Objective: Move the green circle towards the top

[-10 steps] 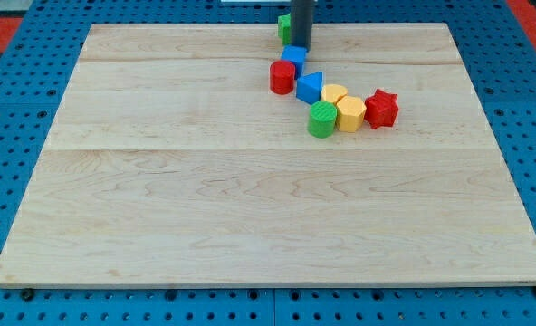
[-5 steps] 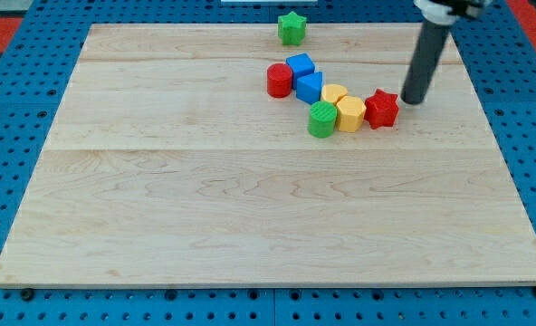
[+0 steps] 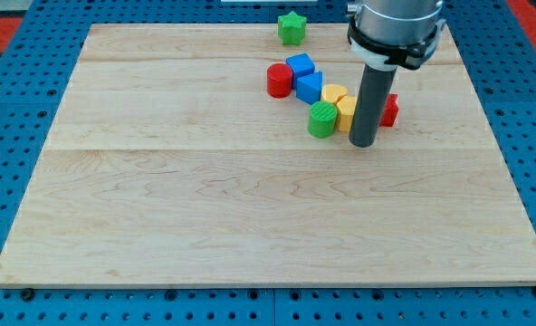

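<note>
The green circle (image 3: pixel 321 119) is a short green cylinder lying in the upper middle of the wooden board (image 3: pixel 159 199). It touches a yellow block (image 3: pixel 345 110) on its right. My tip (image 3: pixel 362 144) rests on the board just to the right of and slightly below the green circle, apart from it. The rod hides part of the yellow block and the left part of the red star (image 3: pixel 390 110).
A blue triangle (image 3: pixel 309 87), a blue cube (image 3: pixel 300 65) and a red cylinder (image 3: pixel 279 80) cluster above and left of the green circle. A second yellow block (image 3: pixel 333 93) lies beside the triangle. A green star (image 3: pixel 291 27) lies at the board's top edge.
My tip went from the top by the blue cube, out to the right of the red star, then down and left to below the yellow block. The blue cube shifted slightly.
</note>
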Controlling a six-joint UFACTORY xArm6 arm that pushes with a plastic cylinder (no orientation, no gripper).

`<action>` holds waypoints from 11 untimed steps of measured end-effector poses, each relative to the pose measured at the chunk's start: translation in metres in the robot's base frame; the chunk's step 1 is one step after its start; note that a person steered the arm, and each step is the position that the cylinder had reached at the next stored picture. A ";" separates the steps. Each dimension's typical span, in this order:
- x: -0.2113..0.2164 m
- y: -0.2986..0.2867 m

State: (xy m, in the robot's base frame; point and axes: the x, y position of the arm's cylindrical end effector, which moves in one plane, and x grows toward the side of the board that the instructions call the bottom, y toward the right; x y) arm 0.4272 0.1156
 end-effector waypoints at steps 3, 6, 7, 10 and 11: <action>-0.030 -0.078; -0.084 -0.140; -0.110 -0.146; -0.164 -0.166; -0.138 -0.192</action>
State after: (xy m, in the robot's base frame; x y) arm 0.2889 -0.0765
